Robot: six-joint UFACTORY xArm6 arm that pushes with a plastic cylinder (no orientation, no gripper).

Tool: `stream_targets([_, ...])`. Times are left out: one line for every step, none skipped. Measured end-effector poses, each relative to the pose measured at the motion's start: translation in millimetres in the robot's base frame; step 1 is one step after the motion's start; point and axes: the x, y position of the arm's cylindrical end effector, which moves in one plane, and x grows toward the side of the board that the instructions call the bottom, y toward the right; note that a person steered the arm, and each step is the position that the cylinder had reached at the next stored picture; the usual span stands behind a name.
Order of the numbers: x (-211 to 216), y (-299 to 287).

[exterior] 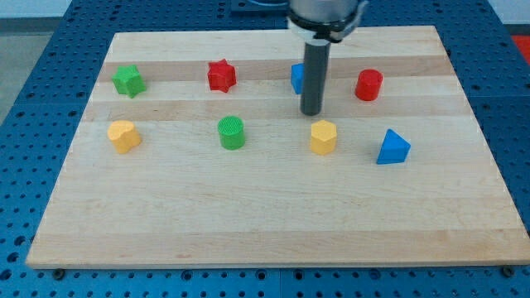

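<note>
Tip (311, 112) beside blue block (296, 78), above yellow hexagon (323, 136)

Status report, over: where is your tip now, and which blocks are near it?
My tip down on board, touching nothing. Nearest: blue block, partly hidden behind rod; yellow block just below-right. Red cylinder further right.

A straight dark grey rod hangs from a wider black-and-silver mount, ending at my tip (310, 112).

Pale wooden board (248, 207), matt plastic-looking blocks, dark matt rod (312, 79)
</note>
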Motion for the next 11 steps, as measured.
stream_targets([0, -9])
stream_targets([49, -9])
stream_targets([89, -9])
stream_targets([89, -2])
stream_targets([89, 56])
stream_targets([89, 122])
stream_targets([89, 126])
stream_targets([89, 87])
stream_targets([92, 14])
stream_targets([101, -27])
stream_targets([89, -27])
